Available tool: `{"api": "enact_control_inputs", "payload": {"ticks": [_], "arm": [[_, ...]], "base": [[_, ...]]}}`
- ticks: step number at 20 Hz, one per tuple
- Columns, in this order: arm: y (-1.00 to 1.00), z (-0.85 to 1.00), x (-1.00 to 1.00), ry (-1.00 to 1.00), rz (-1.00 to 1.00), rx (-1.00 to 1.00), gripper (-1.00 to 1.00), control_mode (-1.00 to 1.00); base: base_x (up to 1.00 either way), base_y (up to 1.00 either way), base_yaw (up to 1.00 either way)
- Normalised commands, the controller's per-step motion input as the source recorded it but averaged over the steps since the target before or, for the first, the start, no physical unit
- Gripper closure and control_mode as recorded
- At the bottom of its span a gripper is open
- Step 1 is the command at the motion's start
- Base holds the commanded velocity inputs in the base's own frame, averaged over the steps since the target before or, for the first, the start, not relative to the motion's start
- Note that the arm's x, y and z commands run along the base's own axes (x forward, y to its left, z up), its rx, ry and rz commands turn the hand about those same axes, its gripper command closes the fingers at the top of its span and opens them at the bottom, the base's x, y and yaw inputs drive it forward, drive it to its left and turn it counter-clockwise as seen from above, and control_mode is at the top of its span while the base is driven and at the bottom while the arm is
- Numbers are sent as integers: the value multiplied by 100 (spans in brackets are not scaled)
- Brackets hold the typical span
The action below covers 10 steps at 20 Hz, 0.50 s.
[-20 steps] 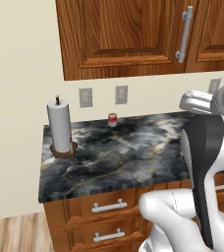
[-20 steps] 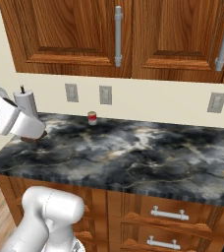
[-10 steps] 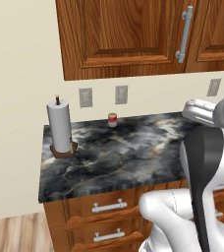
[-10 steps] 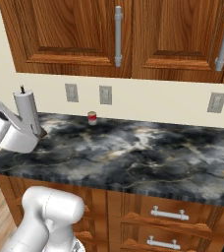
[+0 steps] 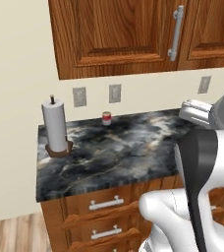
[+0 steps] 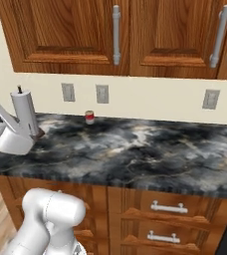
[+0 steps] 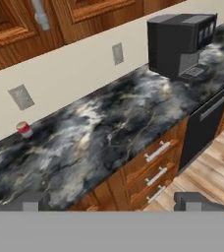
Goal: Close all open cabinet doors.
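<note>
Reddish-brown cabinet doors (image 5: 114, 34) hang above the counter, each with a vertical silver bar handle (image 5: 175, 32). In the right base view three handles show on the cabinet doors (image 6: 60, 30), and every door there lies flush with its frame. The hand view catches the lower corner of a cabinet door (image 7: 6, 29) at the top left, also flush. My gripper (image 7: 113, 203) looks down along the dark marble counter (image 7: 99, 133), well below and away from the doors. Its two fingertips (image 7: 33, 202) stand far apart with nothing between them, so it is open.
A paper towel roll (image 5: 55, 125) stands at the counter's left end, and a small red can (image 6: 89, 117) sits by the wall. Farther along stands a black coffee machine (image 7: 180, 44). Drawers (image 7: 158, 157) and a dark dishwasher front (image 7: 207, 123) lie below.
The arm has swung lower and further to the left in the right base view. Both base views have shifted slightly, so the camera moved. The doors look the same.
</note>
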Motion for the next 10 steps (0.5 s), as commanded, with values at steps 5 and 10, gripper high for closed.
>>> {"api": "enact_control_inputs", "payload": {"ticks": [5, 10], "arm": [[0, 0, 0, 0, 0, 0, -100, 100], [0, 0, 0, 0, 0, 0, -100, 100]], "base": [[-69, -5, -29], [-48, -39, -46]]}}
